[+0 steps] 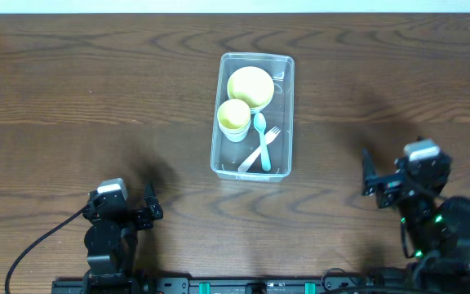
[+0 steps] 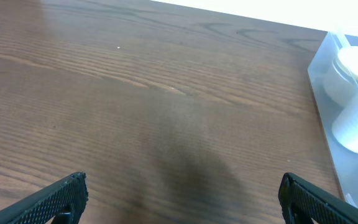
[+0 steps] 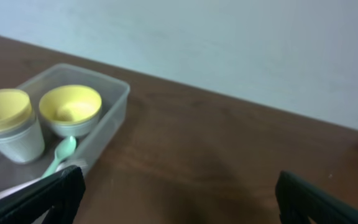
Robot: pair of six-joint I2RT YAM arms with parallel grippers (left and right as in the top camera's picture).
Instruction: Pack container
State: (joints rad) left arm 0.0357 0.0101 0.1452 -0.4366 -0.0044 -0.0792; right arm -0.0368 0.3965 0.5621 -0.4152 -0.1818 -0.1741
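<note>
At centre of the overhead frame, slightly above the middle, sits the clear rectangular plastic container with rounded corners on the dark brown wooden table, well apart from both arms. Inside it are a pale yellow round bowl at the upper end, a yellow-and-white cup just below it, and a teal plastic spoon crossed with a white plastic fork at the lower right.

Left gripper, lower left of the overhead frame: jaws spread wide, nothing between them. Right gripper, lower right: jaws likewise spread and empty.

Handling, as a judgement: the bin looks like thin, light plastic, and its walls probably flex when pinched. The surface is likely slick. The best hold seems to be over the rim on a bare stretch of the right-hand long wall, away from the bowl and cup. The loose contents could slide if it tips.

Hard to read:
- No lid shows anywhere.
- The left wrist view cuts the bin off at the right edge and it is washed out.
- The right wrist view is blurred, its own finger covers the bin's near corner, and the fork can't be made out there.
- Can't tell if the cup is one piece or a stack.
</note>
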